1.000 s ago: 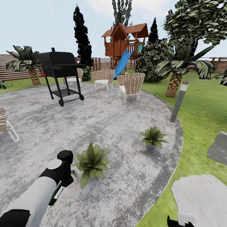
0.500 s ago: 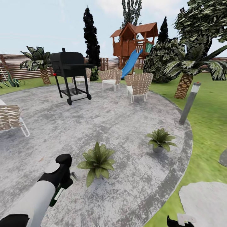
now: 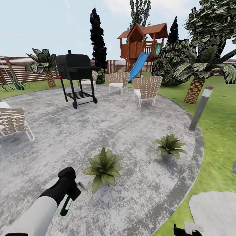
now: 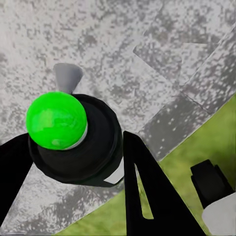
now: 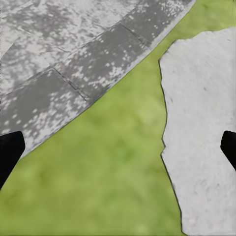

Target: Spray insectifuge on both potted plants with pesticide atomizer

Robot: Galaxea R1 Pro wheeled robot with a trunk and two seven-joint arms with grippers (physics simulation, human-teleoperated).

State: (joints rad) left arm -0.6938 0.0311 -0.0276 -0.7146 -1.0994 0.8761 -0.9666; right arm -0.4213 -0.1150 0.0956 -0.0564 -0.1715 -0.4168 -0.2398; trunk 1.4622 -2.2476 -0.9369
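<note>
The small slim dark green pesticide atomizer with a white label and black top (image 3: 68, 203) is already in the left gripper (image 3: 72, 192), low over the mottled grey round paved patio (image 3: 124, 131). In the left wrist view the bottle's round black top (image 4: 81, 140) sits clamped between the two black fingers (image 4: 147, 191), with a grey nozzle cone (image 4: 67, 76) poking out beyond it and a bright green ball over the cap.

Handling judgement: a light, rigid, smooth bottle — likely to twist or slip if squeezed off-centre. The hold at the collar under the cap looks sound and leaves the nozzle free.

Nearer potted plant, a rosette of broad speckled green leaves (image 3: 104, 167), stands just beside the left gripper; its pot is hidden under the leaves. Second potted plant (image 3: 170, 145) sits in a small grey pot (image 3: 166, 157), well apart, near the patio's rim. Nothing but the plants shows in either pot.

Right gripper (image 5: 118, 152): black fingertips at opposite edges of the right wrist view — spread wide, holding nothing, above green lawn and a pale grey stepping stone (image 5: 206, 132).

Beyond: black wheeled grill (image 3: 76, 77), wicker chairs (image 3: 147, 88), brown slatted fence (image 3: 19, 68).
</note>
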